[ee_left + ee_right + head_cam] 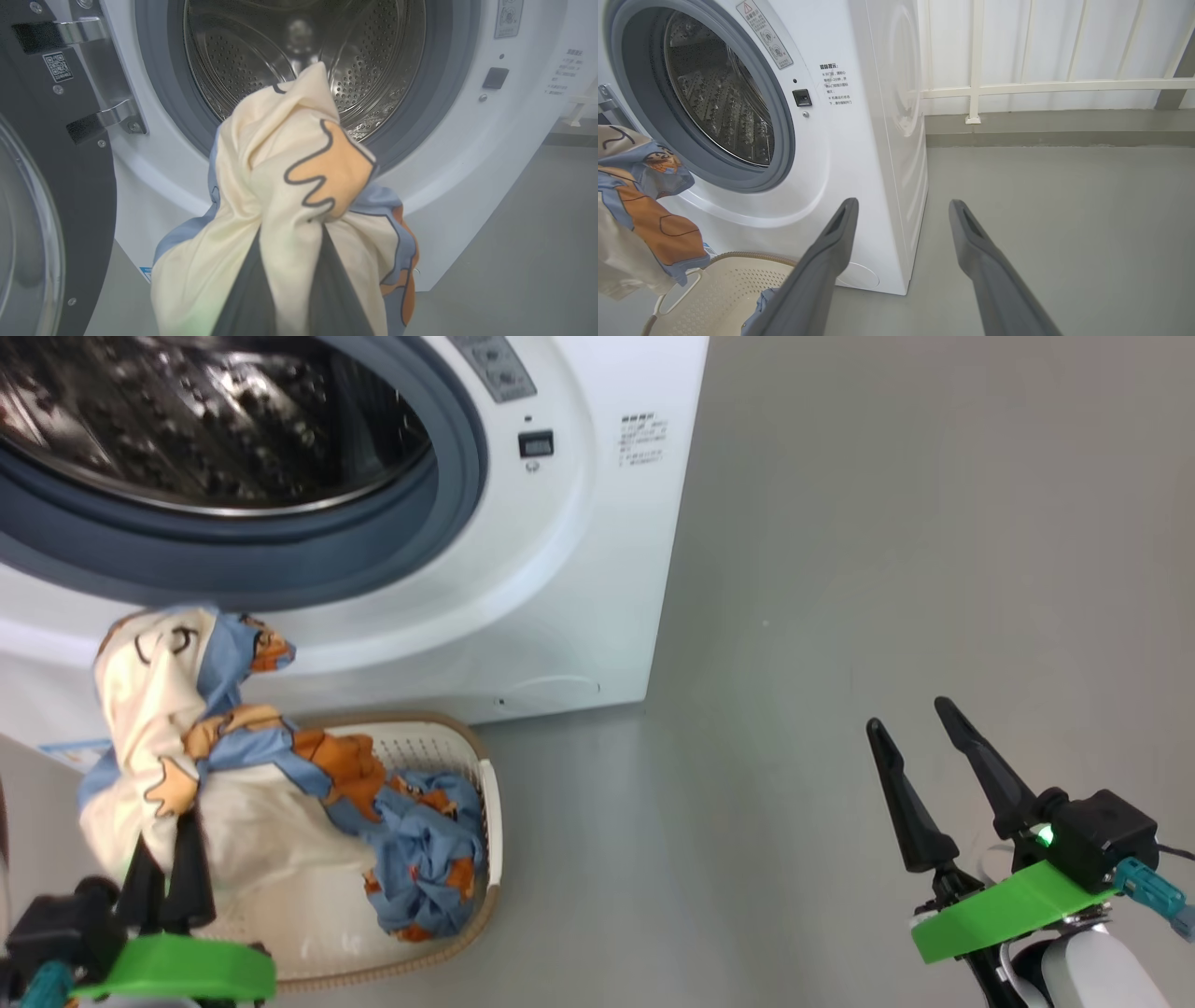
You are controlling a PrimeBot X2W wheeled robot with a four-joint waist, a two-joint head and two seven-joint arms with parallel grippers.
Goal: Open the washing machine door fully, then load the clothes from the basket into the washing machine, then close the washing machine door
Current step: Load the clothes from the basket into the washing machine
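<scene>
The washing machine (579, 569) stands with its steel drum (303, 56) exposed. The black washing machine door (56, 186) is swung open at the left of the left wrist view. My left gripper (168, 847) is shut on a cream, light blue and orange printed garment (289, 163), holding it up in front of the drum opening. The garment's tail hangs into the basket (490, 821) below, where more of the clothes (420, 859) lie. My right gripper (907, 713) hovers open over bare floor to the right of the machine, with nothing between its fingers (971, 242).
Grey floor (887, 523) stretches to the right of the machine. A white railing (976, 88) runs along the wall behind it. The basket sits on the floor right against the machine's front, below the drum.
</scene>
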